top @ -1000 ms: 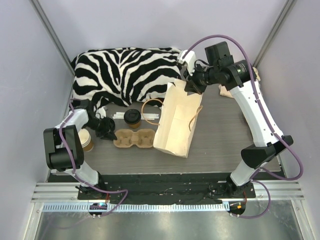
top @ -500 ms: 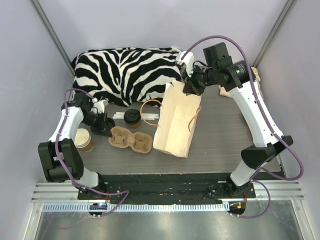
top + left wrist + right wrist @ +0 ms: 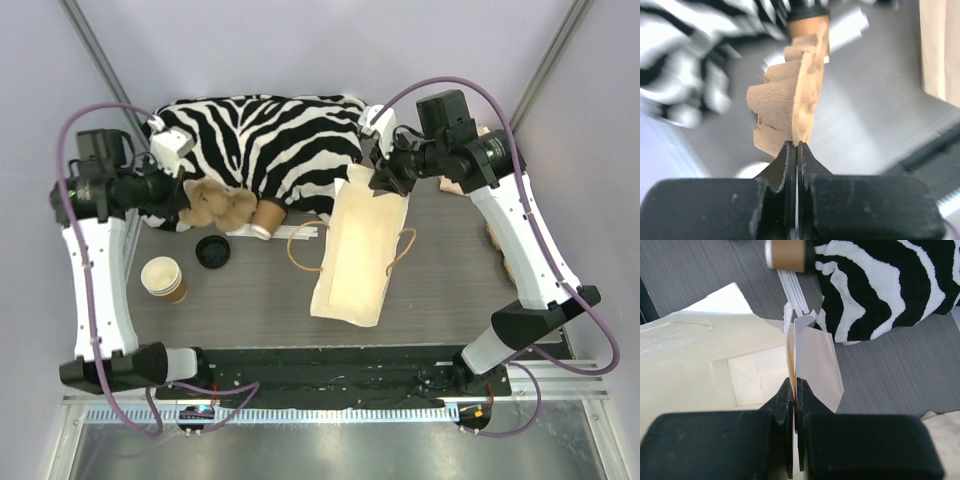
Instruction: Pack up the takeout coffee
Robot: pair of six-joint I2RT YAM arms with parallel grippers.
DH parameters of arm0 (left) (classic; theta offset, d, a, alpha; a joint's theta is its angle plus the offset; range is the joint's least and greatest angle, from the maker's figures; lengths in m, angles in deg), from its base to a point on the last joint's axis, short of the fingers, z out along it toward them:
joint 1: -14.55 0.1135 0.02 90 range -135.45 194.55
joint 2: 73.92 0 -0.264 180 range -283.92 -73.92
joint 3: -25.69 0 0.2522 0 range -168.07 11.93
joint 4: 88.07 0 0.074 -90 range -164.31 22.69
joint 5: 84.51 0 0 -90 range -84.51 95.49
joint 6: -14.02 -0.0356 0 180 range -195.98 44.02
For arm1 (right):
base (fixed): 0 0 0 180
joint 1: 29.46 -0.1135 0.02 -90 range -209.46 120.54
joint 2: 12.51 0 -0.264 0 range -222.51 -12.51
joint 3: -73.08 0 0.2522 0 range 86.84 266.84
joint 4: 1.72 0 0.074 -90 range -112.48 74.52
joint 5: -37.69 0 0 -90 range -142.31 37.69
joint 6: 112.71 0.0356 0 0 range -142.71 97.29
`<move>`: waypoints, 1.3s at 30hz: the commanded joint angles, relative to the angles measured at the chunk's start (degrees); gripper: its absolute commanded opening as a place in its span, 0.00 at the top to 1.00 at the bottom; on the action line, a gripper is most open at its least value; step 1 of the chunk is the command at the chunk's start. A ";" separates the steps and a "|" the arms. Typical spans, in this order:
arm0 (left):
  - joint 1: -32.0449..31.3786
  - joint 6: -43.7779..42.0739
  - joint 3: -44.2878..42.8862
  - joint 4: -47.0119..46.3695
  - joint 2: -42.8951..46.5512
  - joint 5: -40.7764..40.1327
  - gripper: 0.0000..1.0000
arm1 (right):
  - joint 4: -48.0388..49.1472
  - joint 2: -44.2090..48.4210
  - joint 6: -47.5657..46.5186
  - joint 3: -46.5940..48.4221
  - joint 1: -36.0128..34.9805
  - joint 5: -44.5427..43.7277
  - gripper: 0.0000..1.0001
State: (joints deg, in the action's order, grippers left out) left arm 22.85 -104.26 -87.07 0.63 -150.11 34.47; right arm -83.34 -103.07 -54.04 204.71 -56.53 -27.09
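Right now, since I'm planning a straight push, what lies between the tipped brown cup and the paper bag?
In the top view, thin white sticks on the table and the bag's looped handle above it are between the tipped cup and the paper bag.

Kraft-paper takeout cup [image 3: 267, 216], rough pulp carrier [image 3: 785, 100], matt paper bag [image 3: 355, 260]
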 commanded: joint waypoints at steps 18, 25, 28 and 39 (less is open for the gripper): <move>0.23 9.88 -24.75 -26.56 18.17 31.56 1.00 | 8.53 5.14 3.03 -7.04 -3.16 -0.25 0.99; 12.86 27.57 -20.54 -40.39 19.05 49.77 1.00 | 8.53 4.96 3.65 -5.01 -5.36 -1.48 0.99; 18.13 27.57 -17.03 -41.80 20.89 55.47 1.00 | 8.35 5.05 3.56 -4.92 -6.50 -2.45 0.99; 27.83 32.11 -10.95 -42.07 23.46 64.11 1.00 | 8.79 2.94 4.26 -5.27 -8.00 -7.10 0.99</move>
State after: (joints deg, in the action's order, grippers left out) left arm 49.71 -78.55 -97.80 -38.89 -124.38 89.57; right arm -77.17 -100.14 -50.94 197.80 -64.25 -31.53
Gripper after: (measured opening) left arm 0.019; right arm 0.033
